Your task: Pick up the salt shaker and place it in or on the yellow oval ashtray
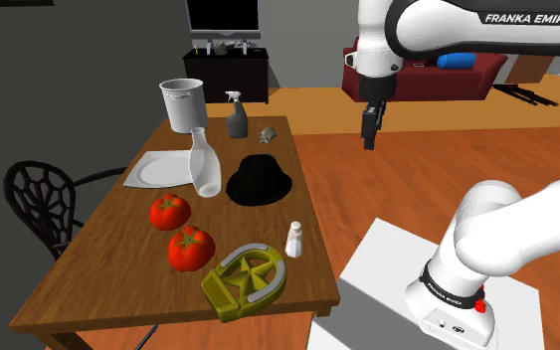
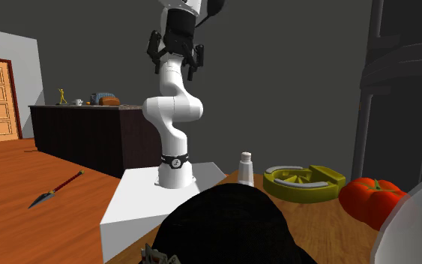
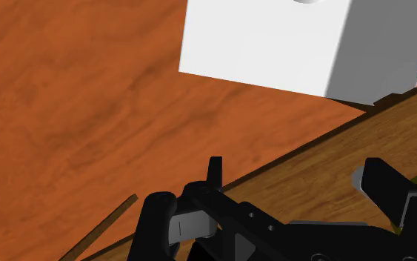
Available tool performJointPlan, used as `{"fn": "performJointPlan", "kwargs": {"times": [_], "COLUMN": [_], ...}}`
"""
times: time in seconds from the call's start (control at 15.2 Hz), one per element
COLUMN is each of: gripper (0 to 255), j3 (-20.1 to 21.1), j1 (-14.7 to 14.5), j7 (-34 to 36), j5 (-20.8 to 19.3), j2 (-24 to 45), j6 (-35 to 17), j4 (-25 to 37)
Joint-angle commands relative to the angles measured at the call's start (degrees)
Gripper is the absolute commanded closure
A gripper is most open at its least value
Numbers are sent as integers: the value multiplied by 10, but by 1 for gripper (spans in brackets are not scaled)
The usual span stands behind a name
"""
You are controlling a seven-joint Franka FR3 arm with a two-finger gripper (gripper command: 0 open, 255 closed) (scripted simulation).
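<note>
– Gripper (image 1: 370,134): how is it found?
– Its fingers (image 3: 214,174) are seen standing well apart, with nothing between them. It is hung high and pointed down, past the edge of the table (image 1: 118,268), over the wooden floor (image 1: 447,169) on the shoulder view's right.
– And the salt shaker (image 1: 293,241)?
– It is stood upright at the table's edge nearest the stand (image 1: 397,263), just beside the yellow oval ashtray (image 1: 245,281). Nothing is grasped yet, so the approach is judged to be the step in hand.
– How is that step done well?
– The hand should be carried over the shaker and lowered straight down, with the jaws left wide until the narrow body is bracketed. The shaker is small and probably easily tipped, so a sideways brush is to be avoided. The ashtray's raised rim should be cleared as well.
– And the arm's pose?
– The forearm (image 1: 486,25) is stretched across the top of the shoulder view, with the wrist bent downward.
</note>
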State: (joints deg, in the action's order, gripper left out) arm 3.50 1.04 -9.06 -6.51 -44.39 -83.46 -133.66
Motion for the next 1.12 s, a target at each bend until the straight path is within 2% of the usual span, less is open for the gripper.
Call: {"fn": "performJointPlan", "kwargs": {"times": [0.0,0.53,1.06], "gripper": [0,0,0], "j3": [0,27,64], "j1": [0,-33,-72], "j7": [0,40,67], "j5": [0,70,139], "j2": [0,37,124], "j6": [0,-147,-308], "j4": [0,-90,-137]}}
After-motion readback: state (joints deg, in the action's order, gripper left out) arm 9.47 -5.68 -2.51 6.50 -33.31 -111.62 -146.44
